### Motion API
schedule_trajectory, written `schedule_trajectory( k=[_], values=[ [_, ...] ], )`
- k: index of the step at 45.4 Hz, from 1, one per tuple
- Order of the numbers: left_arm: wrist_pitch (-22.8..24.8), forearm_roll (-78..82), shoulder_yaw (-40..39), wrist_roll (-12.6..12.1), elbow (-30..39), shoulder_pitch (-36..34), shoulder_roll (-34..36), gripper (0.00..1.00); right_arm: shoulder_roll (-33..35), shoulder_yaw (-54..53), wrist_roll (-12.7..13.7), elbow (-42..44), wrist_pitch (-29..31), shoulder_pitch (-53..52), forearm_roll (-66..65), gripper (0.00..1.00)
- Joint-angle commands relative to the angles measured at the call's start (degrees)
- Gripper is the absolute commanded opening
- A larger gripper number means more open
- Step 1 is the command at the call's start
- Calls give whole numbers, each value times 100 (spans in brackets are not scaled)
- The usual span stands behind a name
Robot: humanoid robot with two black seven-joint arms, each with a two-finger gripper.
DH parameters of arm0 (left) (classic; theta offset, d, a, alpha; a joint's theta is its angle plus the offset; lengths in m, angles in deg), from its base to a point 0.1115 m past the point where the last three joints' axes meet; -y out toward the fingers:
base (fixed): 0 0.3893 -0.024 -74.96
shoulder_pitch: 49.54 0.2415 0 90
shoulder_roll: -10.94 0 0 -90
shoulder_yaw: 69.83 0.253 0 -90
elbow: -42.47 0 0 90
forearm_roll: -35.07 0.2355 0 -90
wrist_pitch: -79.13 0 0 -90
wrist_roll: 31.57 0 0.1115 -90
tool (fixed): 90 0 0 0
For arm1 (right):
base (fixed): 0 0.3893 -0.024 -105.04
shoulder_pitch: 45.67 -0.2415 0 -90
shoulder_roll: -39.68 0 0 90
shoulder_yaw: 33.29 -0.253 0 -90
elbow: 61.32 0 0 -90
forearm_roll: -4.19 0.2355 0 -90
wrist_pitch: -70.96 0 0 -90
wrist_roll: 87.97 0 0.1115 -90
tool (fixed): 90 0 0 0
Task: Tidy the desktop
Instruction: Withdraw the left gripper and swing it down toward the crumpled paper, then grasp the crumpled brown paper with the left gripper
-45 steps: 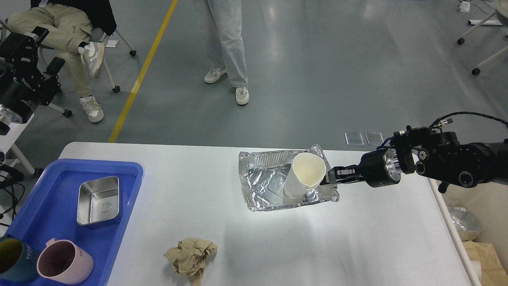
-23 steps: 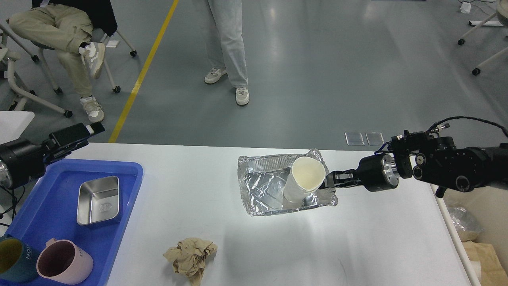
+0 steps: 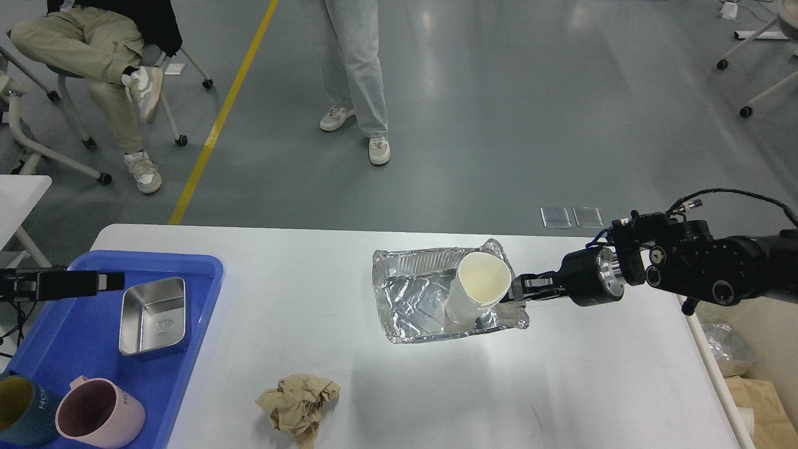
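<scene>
The white-grey desktop (image 3: 436,386) fills the lower view. A crumpled foil tray (image 3: 411,299) is at its far middle, with a white paper cup (image 3: 477,284) leaning inside its right end. My right gripper (image 3: 520,290) comes in from the right and is shut on the foil tray's right rim; the shadow under the tray suggests it is held well above the table. My left gripper (image 3: 111,281) is high at the far left, over the blue tray (image 3: 81,349); it is dark and edge-on. A crumpled brown paper ball (image 3: 299,402) lies near the front edge.
The blue tray holds a steel container (image 3: 154,315), a pink mug (image 3: 100,415) and a teal mug (image 3: 22,408). A smaller white table (image 3: 19,193) is at the left. Two people are beyond the far edge. Bags (image 3: 729,352) lie beside the desktop's right edge.
My left arm has swung down from high at the upper left but is still high, at the blue tray's left edge. My right gripper and the foil tray have shifted slightly left and down.
</scene>
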Motion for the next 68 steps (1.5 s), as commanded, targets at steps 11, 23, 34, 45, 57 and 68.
schedule_trajectory(
  k=[11, 23, 34, 45, 57, 68],
  values=[
    [635, 18, 13, 418, 244, -1043, 725, 85, 3, -9, -8, 10, -18, 93, -9, 0],
    [223, 430, 452, 145, 78, -789, -135, 85, 30, -18, -16, 10, -18, 93, -9, 0],
    [-402, 897, 1164, -13, -335, -692, -1181, 83, 38, -18, -16, 19, -18, 128, -9, 0],
    [-859, 1442, 1823, -320, -863, -683, -2490, 83, 21, -18, -16, 27, -18, 129, -9, 0],
    [-1237, 2092, 2834, -760, -1074, -797, -3511, 83, -14, -18, -16, 28, -18, 137, -9, 0],
    [-1325, 2233, 3264, -848, -1267, -1245, -3959, 84, -76, -18, -8, 36, -18, 181, -9, 0]
  ],
)
